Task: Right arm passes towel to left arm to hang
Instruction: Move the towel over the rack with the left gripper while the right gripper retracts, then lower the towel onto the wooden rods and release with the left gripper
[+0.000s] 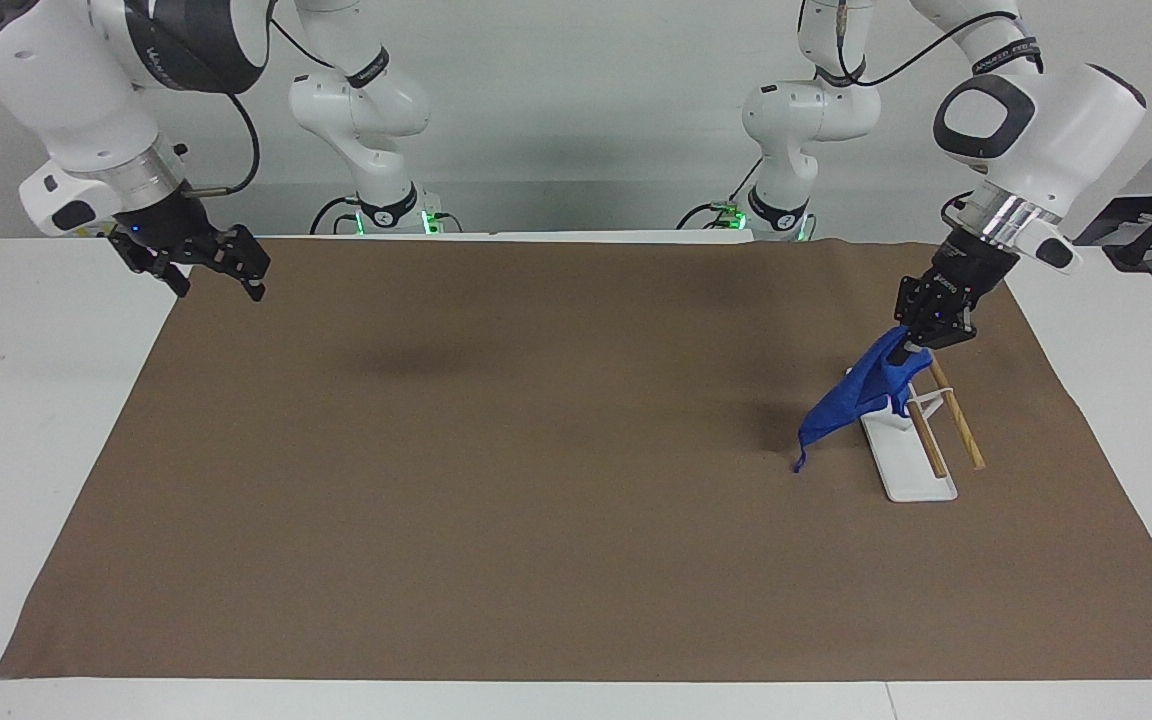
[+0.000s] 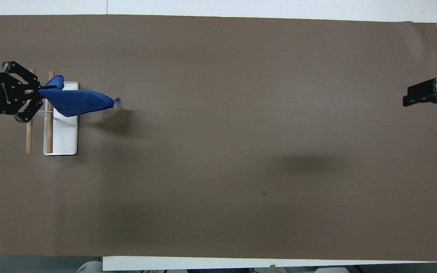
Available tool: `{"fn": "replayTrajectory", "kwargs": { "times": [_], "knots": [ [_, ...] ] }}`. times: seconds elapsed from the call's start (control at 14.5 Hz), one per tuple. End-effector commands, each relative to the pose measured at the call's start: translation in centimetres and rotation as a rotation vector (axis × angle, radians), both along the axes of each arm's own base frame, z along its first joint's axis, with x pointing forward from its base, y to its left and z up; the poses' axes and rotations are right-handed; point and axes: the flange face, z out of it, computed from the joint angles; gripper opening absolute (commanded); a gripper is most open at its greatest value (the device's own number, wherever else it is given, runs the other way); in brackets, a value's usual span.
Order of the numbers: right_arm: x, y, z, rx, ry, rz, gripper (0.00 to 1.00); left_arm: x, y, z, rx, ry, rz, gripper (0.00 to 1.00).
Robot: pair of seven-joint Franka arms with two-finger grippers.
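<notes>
A: Where is the towel?

B: The blue towel hangs from the left hand, whose fingertips are clenched on its upper corner. The cloth droops down over the rack at the left arm's end of the counter. Taking the overhead view as a clock face, with twelve o'clock away from the robots, that spot sits at about nine o'clock.

A: Is it hung on the rack?

B: Not yet. The bunched upper end lies at the end of the rack farther from the robots, against the wooden rails, while the free end trails off toward three o'clock, past the white base and above the brown mat. The small loop tag sticks out at that free tip. Whether the cloth rests on a rail I cannot tell.

A: And the left arm itself?

B: The left arm slants down from above, its wrist tilted, with the hand just over the rack's farther end.

A: What about the other side?

B: The right arm waits at three o'clock. The right hand is released, fingers spread, holding nothing, over the mat's edge at the right arm's end of the counter.
</notes>
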Motion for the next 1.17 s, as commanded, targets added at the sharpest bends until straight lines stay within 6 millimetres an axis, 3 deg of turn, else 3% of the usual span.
{"fn": "replayTrajectory", "kwargs": {
  "times": [0.0, 0.34, 0.48, 1.1],
  "knots": [
    [-0.1, 0.2, 0.0, -0.007, 0.014, 0.001, 1.0, -1.8, 1.4, -0.3, -0.019, -0.011, 0.092, 0.01],
    [0.0, 1.2, 0.0, -0.005, 0.018, 0.021, 1.0, -1.4, 5.6, 0.0, 0.008, -0.059, 0.141, 0.01],
    [0.0, 1.4, 0.0, -0.005, 0.02, 0.024, 1.0, -1.5, 7.0, 0.1, 0.062, -0.109, 0.062, 0.01],
    [-0.1, 1.6, 0.1, -0.005, 0.026, 0.03, 1.0, -1.2, 9.4, 0.4, 0.216, -0.238, -0.174, 0.01]
  ]
}}
